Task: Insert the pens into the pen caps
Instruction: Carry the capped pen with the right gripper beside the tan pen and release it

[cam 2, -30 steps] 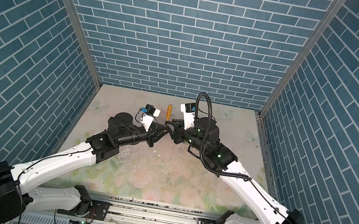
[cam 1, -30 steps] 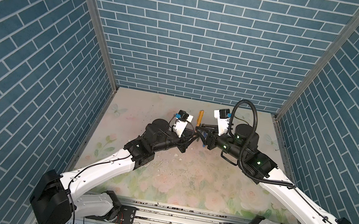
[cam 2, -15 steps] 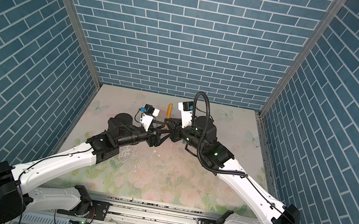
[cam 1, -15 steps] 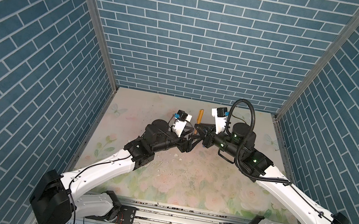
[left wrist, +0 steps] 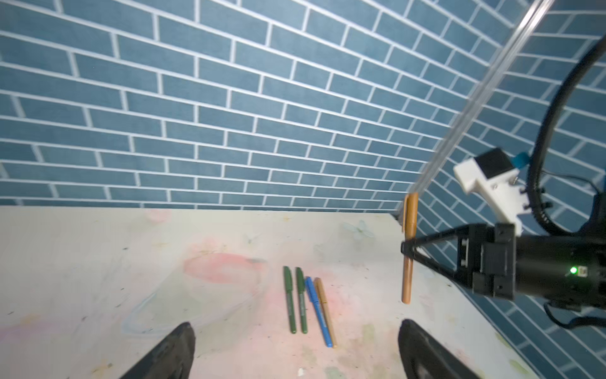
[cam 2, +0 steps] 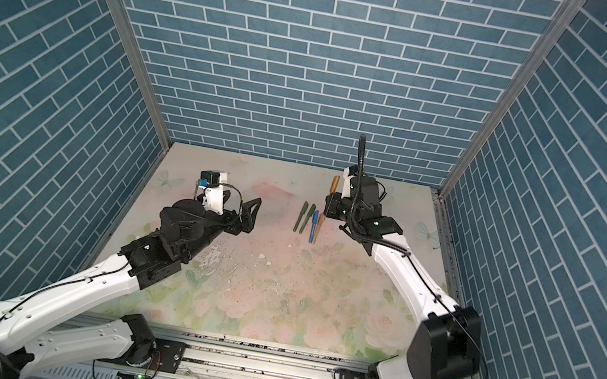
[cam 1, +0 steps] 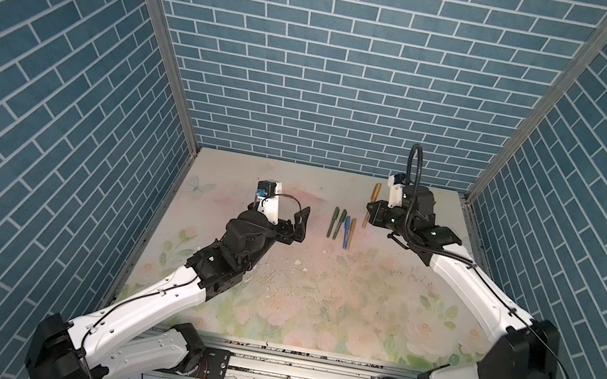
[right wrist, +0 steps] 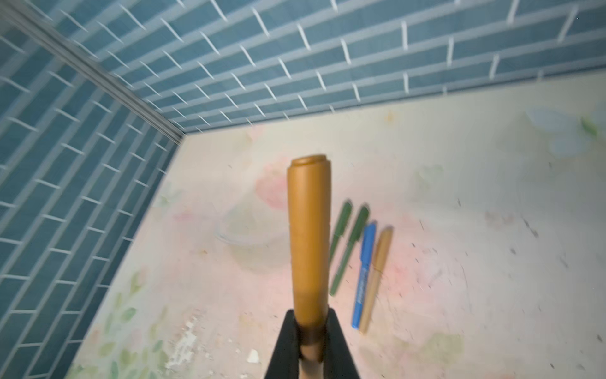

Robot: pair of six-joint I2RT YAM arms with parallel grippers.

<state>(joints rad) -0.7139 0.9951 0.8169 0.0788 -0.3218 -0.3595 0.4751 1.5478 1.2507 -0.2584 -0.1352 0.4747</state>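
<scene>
Tabletop (cam 1: 318, 286) floral | walls (cam 1: 334, 78) brick | left fingers (cam 1: 300, 224) spread | right fingers (left wrist: 406, 250) clamp golden-brown pen (right wrist: 308, 236)

Right gripper (right wrist: 311, 331) clamped on golden-brown pen (right wrist: 310, 359); amber-orange cap (right wrist: 308, 229) seated on it. On floral table (right wrist: 492, 262) beyond: green pen (right wrist: 341, 242), second green pen (right wrist: 352, 249), blue pen (right wrist: 363, 275), tan pen (right wrist: 377, 279), side by side, all capped.

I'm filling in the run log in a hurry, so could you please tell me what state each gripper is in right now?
Left gripper: open, holding nothing.
Right gripper: closed on the golden-brown pen.
</scene>
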